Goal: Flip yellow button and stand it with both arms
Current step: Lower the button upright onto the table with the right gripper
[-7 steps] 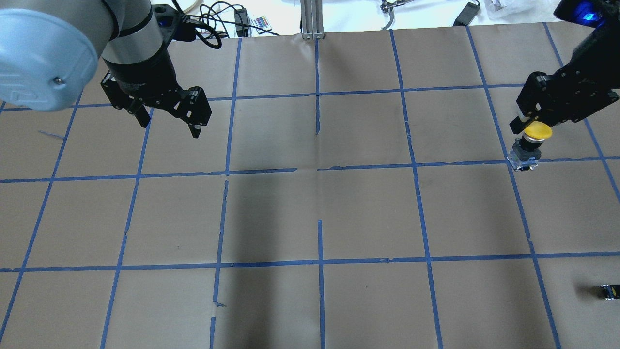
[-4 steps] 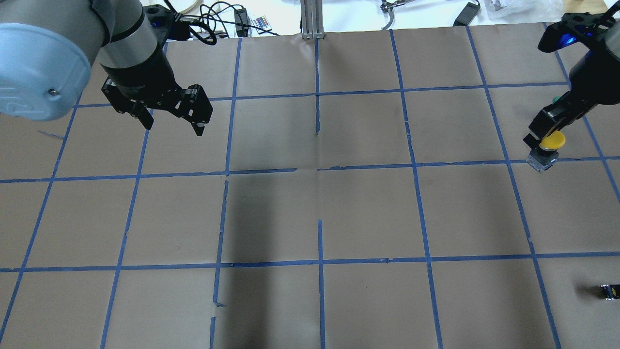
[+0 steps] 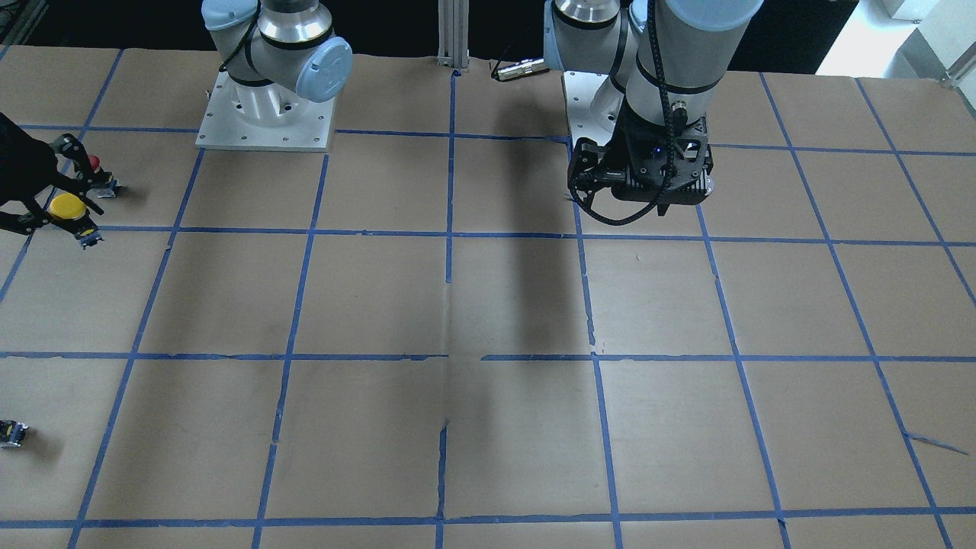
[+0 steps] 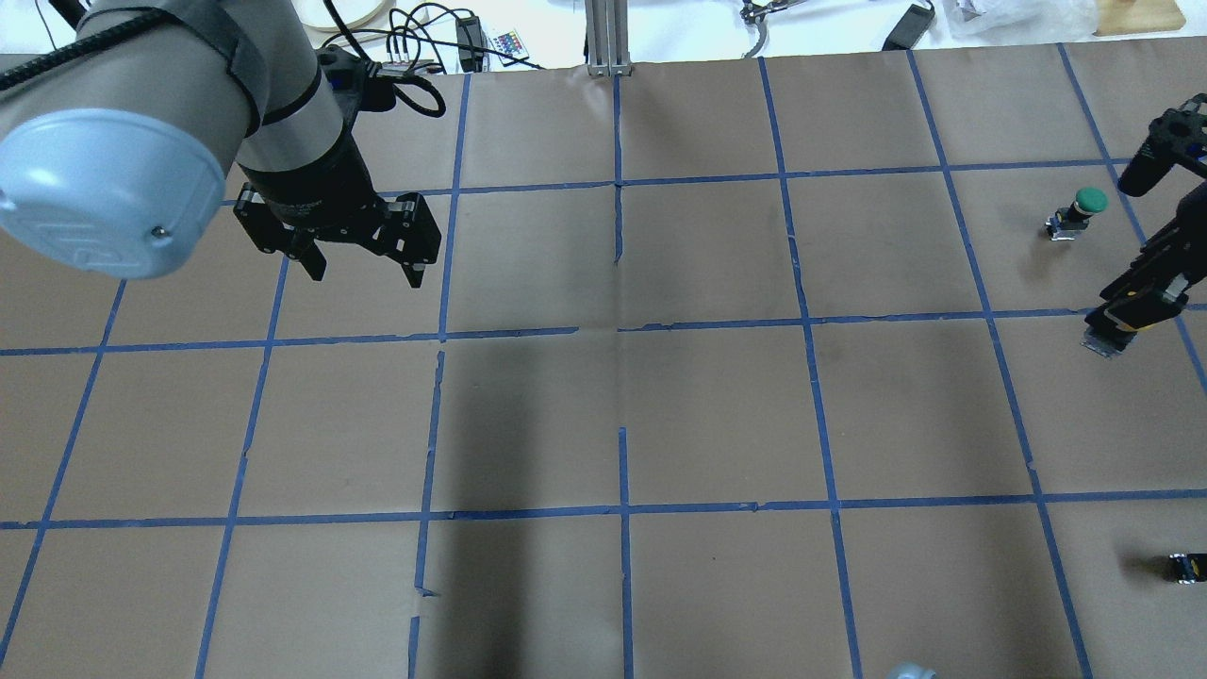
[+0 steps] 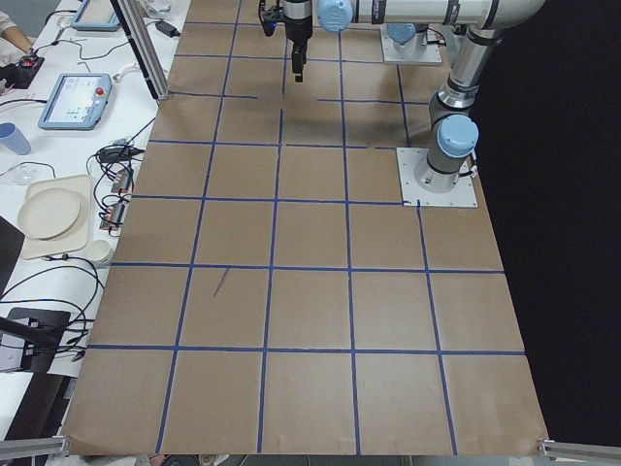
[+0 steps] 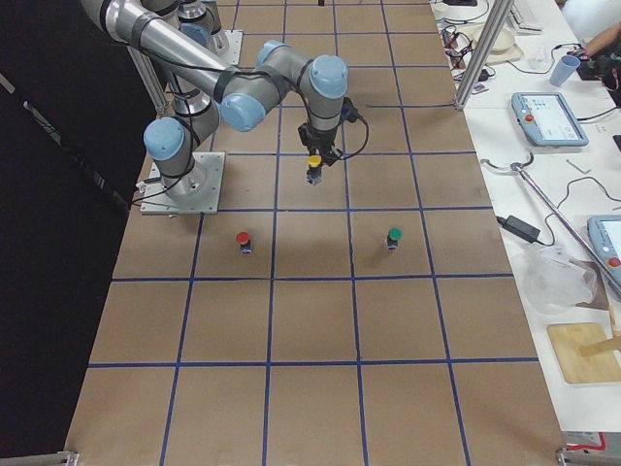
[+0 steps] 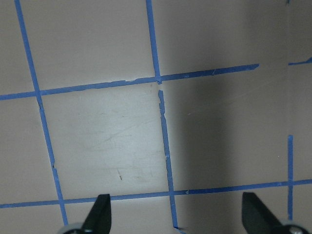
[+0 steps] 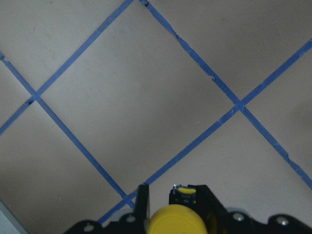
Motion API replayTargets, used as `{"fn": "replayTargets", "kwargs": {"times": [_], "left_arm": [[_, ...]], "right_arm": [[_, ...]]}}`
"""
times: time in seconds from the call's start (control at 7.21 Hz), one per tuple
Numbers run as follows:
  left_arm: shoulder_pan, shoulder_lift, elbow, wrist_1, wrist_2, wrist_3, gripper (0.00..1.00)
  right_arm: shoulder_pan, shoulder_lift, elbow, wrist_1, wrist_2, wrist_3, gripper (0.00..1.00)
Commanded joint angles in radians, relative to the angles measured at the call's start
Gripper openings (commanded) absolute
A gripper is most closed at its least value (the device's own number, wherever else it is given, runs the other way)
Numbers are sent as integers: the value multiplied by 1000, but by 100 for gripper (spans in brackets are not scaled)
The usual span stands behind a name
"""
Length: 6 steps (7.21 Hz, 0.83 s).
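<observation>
Right hand (image 8: 173,197): pinching the yellow button (image 3: 66,203), cap uppermost, at the counter's (image 4: 717,415) 3 o'clock edge seen from overhead.
Left hand (image 4: 366,276): spread wide, hovering toward 10 o'clock.

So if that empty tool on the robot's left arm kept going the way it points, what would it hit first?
Probably just the table's brown paper, near a crossing of blue tape lines. The left tool points down, jaws open, and nothing lies in between.

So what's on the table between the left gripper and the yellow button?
Nothing: the overhead view shows only bare taped paper between the left gripper and the yellow button.
</observation>
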Motion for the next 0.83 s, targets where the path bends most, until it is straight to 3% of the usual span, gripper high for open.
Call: {"fn": "replayTargets", "kwargs": {"times": [0.0,0.42,0.69], "left_arm": [[-12,9,-63,51,6,-43,95],[-30,-1,-34,110,3,-78,99],[37,15,19,92,-76,38,99]], "right_arm": [[-79,91,7,-36,2,-285,5],[-108,230,-25,-91,-2,-494,6],[-169,313,-53,-86,-12,-580,7]]}}
